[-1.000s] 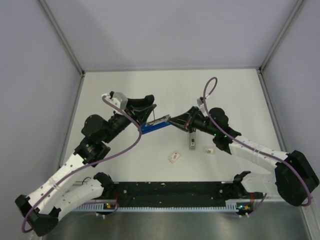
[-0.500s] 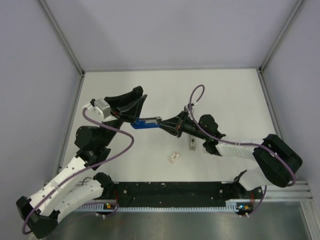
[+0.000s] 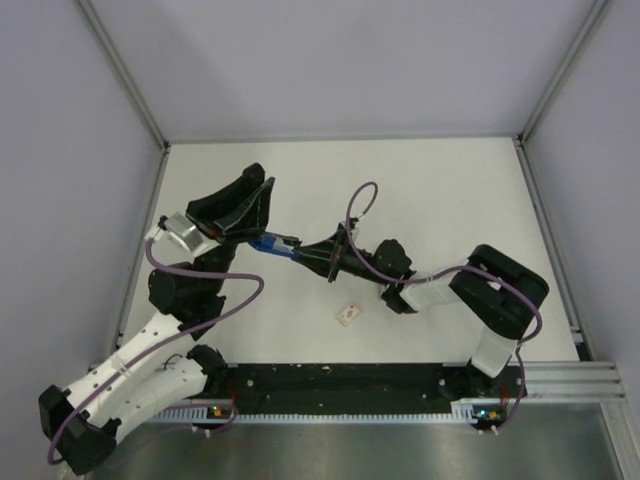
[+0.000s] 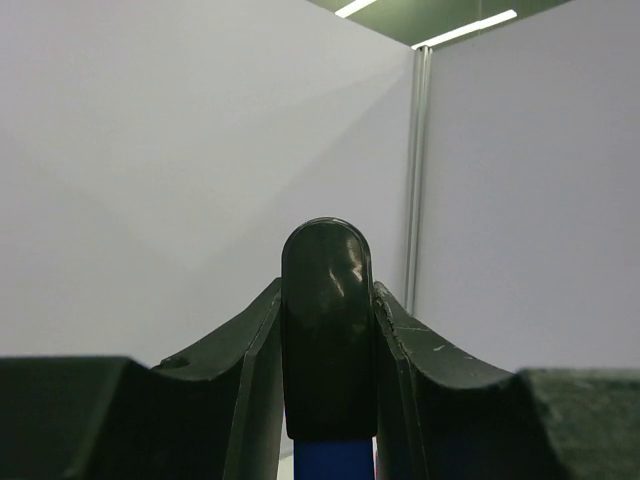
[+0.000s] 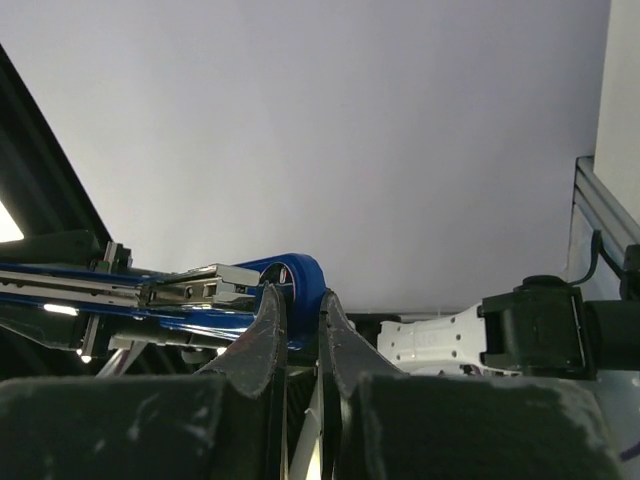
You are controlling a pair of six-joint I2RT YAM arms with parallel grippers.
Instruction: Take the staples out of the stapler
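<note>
Left tool (image 4: 327, 300) is clamped on the stapler (image 4: 325, 260), left of centre in the top view. Right tool (image 5: 298, 305), fingers together, meets its blue front end. No staples are visible, so unloading looks unfinished. Below is a white tabletop (image 3: 450, 190) with one small box (image 3: 348, 315), enclosed by plain grey walls.

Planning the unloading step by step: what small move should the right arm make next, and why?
Probably ease the right end effector slowly away from the left end effector, along the stapler. The left clamps its body, the right is shut at its front, and the metal magazine shows exposed.
</note>
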